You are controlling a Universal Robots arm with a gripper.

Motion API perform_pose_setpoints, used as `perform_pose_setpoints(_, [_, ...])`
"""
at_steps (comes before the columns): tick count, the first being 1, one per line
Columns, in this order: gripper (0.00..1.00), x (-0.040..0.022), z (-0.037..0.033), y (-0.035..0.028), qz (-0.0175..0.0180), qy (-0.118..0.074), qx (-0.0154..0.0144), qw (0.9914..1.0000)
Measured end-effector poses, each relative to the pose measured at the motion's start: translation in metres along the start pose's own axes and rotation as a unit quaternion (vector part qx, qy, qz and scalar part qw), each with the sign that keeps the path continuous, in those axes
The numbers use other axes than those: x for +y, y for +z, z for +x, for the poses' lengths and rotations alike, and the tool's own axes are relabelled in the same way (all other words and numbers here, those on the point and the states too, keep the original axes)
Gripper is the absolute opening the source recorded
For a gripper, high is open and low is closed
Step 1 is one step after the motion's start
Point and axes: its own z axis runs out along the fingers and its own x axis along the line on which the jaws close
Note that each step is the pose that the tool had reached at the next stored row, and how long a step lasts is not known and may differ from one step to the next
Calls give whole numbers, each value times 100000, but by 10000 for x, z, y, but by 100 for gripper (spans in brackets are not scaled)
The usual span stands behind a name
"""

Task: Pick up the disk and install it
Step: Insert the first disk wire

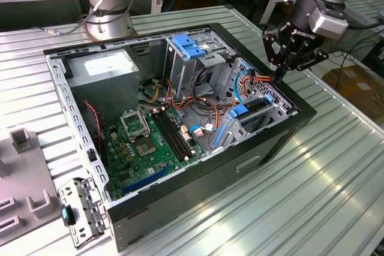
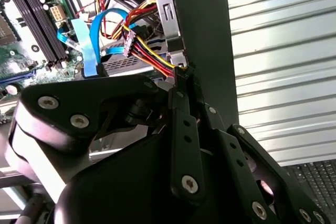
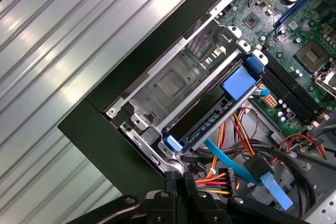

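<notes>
The disk (image 3: 210,120) lies edge-on in a slot of the metal drive cage (image 3: 173,85), at the open computer case's corner on the exterior view's right. Its blue rail ends (image 3: 239,83) stick out of the slot. In the exterior view a blue tab of the disk (image 1: 239,110) shows at the cage front. My gripper (image 1: 279,76) hangs over the case rim beside the cage, its fingers nearly closed. In both wrist views the gripper (image 3: 178,176) (image 2: 181,74) has its tips at the red, yellow and orange power wires (image 2: 149,56). These wires show clamped between the fingers.
A grey power supply box (image 1: 105,67) with a white sticker sits at the case's back. A light-blue ribbed bracket (image 1: 191,45) tops the upper bay. The green motherboard (image 1: 144,142) fills the case floor, with loose cables (image 1: 198,103) across it. Grey fixtures (image 1: 24,172) stand on the ribbed metal table (image 1: 324,184).
</notes>
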Motion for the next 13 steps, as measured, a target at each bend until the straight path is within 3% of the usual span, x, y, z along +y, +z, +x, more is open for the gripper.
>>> perform_pose_setpoints(5, [18, 2, -3, 1, -17, 3216, -120, 99948])
perform_pose_setpoints(9, [18, 2, -3, 2, -35, 6310, -237, 99800])
perform_pose_setpoints(13, [18, 2, -3, 6, -57, 10153, -379, 99483])
